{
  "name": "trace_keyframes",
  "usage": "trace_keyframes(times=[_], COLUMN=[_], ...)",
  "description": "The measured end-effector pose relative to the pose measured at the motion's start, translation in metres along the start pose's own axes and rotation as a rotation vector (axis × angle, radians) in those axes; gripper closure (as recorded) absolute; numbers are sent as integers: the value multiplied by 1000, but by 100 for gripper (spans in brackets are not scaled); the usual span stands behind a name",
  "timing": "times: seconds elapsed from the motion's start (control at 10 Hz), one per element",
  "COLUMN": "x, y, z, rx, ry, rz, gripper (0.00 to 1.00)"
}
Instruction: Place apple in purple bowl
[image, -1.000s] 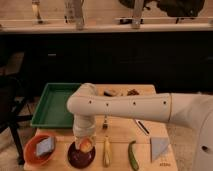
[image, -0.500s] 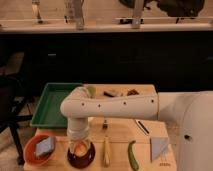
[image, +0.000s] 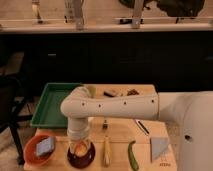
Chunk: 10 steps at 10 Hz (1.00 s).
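Since the earlier frames the arm (image: 110, 106) has bent further down, and the gripper (image: 80, 145) has moved left and slightly down over the purple bowl (image: 80, 156). The gripper now hangs straight down over the bowl at the front edge of the wooden table (image: 120, 137). The apple (image: 80, 148) shows as an orange-red patch right at the gripper's tip, inside the bowl's rim; whether the tool grips it or has let go cannot be told from here. To the left of the purple bowl sits an orange bowl (image: 42, 149) with a blue-grey sponge (image: 45, 145) in it. Behind these lies a green tray (image: 50, 102). To the right of the purple bowl lie a yellowish stick-like item (image: 106, 150), a green pepper (image: 132, 155) and a grey cloth (image: 160, 148).
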Motion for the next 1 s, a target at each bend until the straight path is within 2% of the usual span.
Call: trace_keyframes(times=[0.3, 0.6, 1.0], x=[0, 0, 0], y=[1, 1, 1], z=[0, 0, 0], rx=[0, 1, 1], ry=[0, 0, 1], rz=[2, 3, 3], gripper=[26, 20, 20])
